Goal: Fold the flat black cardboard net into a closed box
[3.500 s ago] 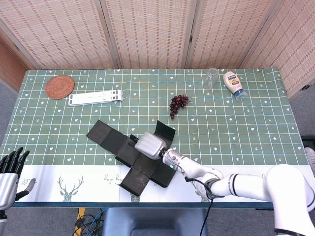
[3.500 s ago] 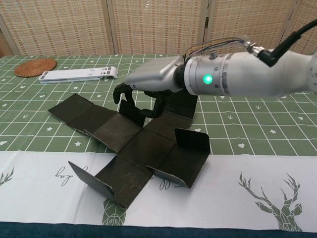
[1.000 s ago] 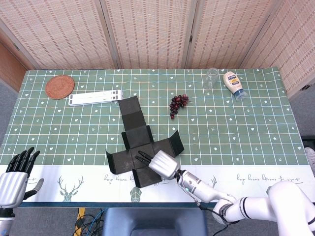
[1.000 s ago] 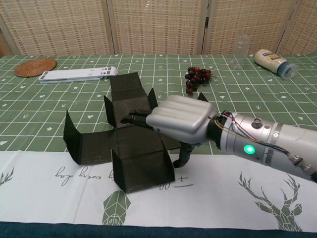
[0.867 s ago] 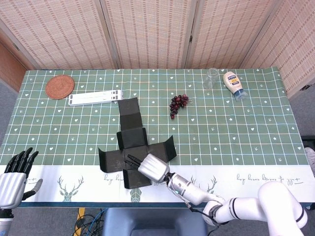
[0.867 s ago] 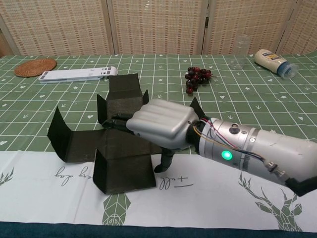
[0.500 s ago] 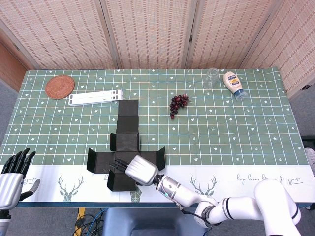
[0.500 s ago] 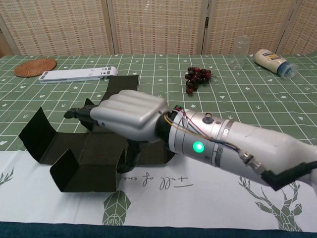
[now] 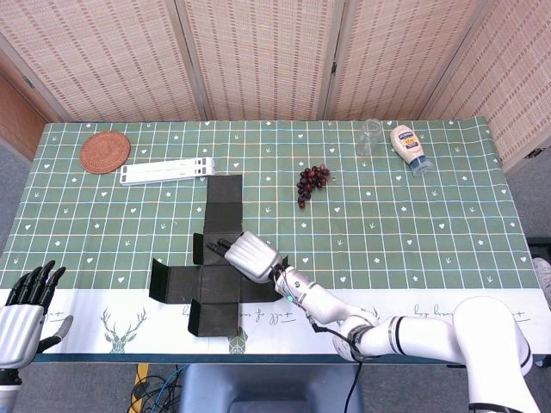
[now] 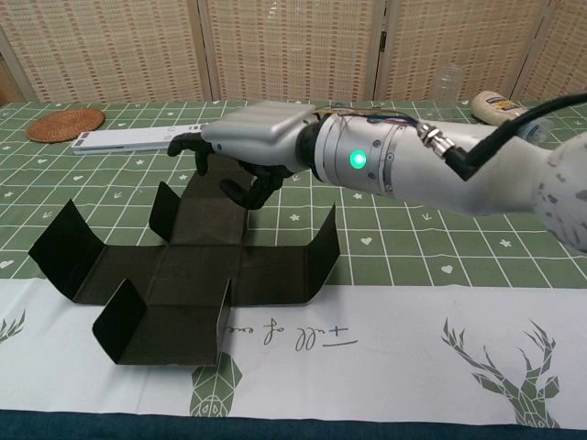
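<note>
**Q:** Head view first. Where is your work piece, and what are your hands doing?

**A:** The black cardboard net (image 9: pixel 215 262) lies near the front edge of the table (image 9: pixel 413 224), in a cross shape. Its long arm runs back toward the white flat stand (image 9: pixel 167 171), and its short flaps stand partly upright. Your right hand (image 9: pixel 250 255) is over the middle of the net, palm down. You cannot tell from here whether it touches the card. Your left hand (image 9: pixel 24 311) is off the table's front left corner, fingers spread and holding nothing.

**Q:** Chest view. Does that settle the right hand?

**A:** Yes. Your right hand (image 10: pixel 246 147) hovers above the rear panels with its fingers curled loosely downward, and nothing is in them. It is clear of the card. The net (image 10: pixel 183 270) shows raised flaps at the left end, right end and front.

**Q:** How will the net handle, and where do you take hold?

**A:** Treat it as light, thin and stiff between creases, judging by the flaps standing unaided. It probably slides on the cloth if you push it sideways. Pinch a flap at its free edge and hinge it about the crease. Pin the centre panel with your other hand. Avoid squeezing mid-panel, which may buckle the card.
</note>
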### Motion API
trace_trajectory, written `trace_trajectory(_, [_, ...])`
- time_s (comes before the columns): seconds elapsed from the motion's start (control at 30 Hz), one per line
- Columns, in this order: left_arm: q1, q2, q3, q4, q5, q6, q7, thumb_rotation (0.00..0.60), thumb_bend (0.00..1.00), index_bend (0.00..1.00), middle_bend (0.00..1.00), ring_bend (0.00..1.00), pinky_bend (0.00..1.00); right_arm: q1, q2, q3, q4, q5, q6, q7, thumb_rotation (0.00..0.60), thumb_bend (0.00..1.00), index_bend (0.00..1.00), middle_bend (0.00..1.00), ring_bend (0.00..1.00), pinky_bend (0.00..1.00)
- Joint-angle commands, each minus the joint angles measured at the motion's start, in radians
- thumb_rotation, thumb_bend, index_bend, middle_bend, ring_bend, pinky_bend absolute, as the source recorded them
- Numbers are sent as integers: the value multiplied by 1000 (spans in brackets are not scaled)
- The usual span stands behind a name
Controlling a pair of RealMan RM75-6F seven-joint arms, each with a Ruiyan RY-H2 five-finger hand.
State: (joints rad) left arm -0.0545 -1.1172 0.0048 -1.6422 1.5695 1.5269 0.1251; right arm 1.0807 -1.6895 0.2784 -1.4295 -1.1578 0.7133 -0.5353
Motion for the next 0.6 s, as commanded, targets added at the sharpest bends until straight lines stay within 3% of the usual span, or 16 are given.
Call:
trace_trajectory(0.03, [2, 1, 1, -2, -1, 1, 2, 600, 298, 49, 0, 23, 92, 64, -23, 19, 66, 112, -51, -59, 600, 865, 118, 250, 839, 1000])
trace_trajectory(0.17, [7, 2, 3, -2, -2, 5, 1, 600, 297, 49, 0, 23, 92, 114, -46, 15, 113, 202, -78, -92, 600, 979, 132, 267, 843, 1000])
trace_trajectory(0.6, [17, 6, 6, 5, -5, 10, -11, 600, 297, 49, 0, 23, 92, 205, -65, -94, 204, 411, -91, -198, 600, 1000, 156, 287, 843, 1000])
